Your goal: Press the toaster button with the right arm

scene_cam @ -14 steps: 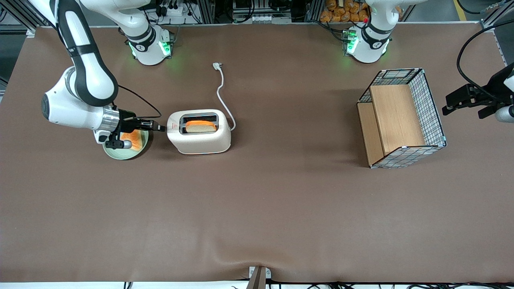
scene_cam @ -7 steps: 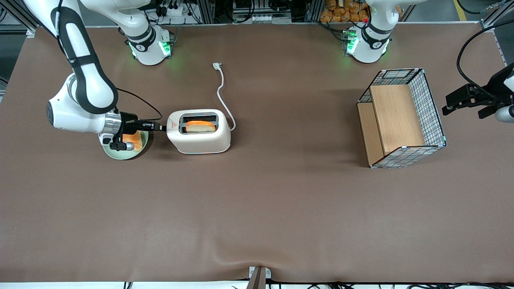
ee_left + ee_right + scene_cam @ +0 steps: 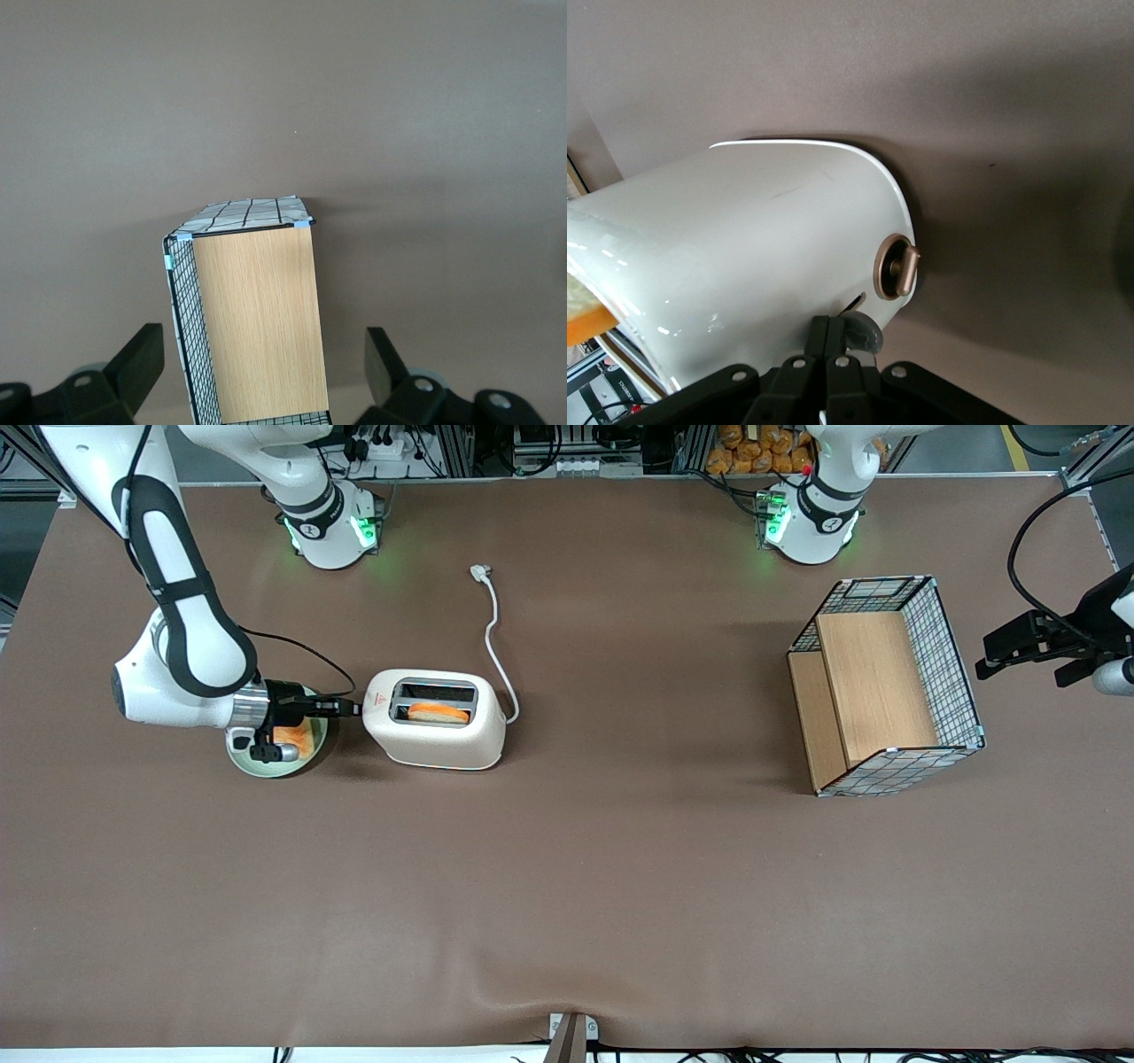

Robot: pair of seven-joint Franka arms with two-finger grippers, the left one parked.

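Gripper [image 3: 353, 708] of the right arm [image 3: 190, 633] sits at the narrow end of the toaster [image 3: 434, 719], just above a green plate [image 3: 244, 759] that holds 1 orange-crusted slice. Front view: the black fingers reach level toward the toaster end near the red triangle mark [image 3: 376, 702], and their tips appear to touch that end. The toaster stands toward the working arm's end of the table, with 1 slice of bread [image 3: 438, 713] sitting low in the slot nearer the camera. A white cord [image 3: 493, 638] runs away from the toaster to a loose plug [image 3: 479, 572]. A wire basket [image 3: 886, 682] with a wooden insert lies toward the parked arm's end.

Left wrist view: only the basket and bare table show.

Right wrist view: the gripper's fingers [image 3: 819, 341] are pressed together with nothing between them, and their tips rest on the toaster button [image 3: 859, 332], a small grey lever. A copper-ringed dial [image 3: 897, 268] sits just beside it.

Progress (judged from the low slice and the contact): the press seems under way or nearly complete; what is left is to confirm the latch and withdraw.

Hidden: the lever slot and its travel are covered by the fingers, so the latched state cannot be told.
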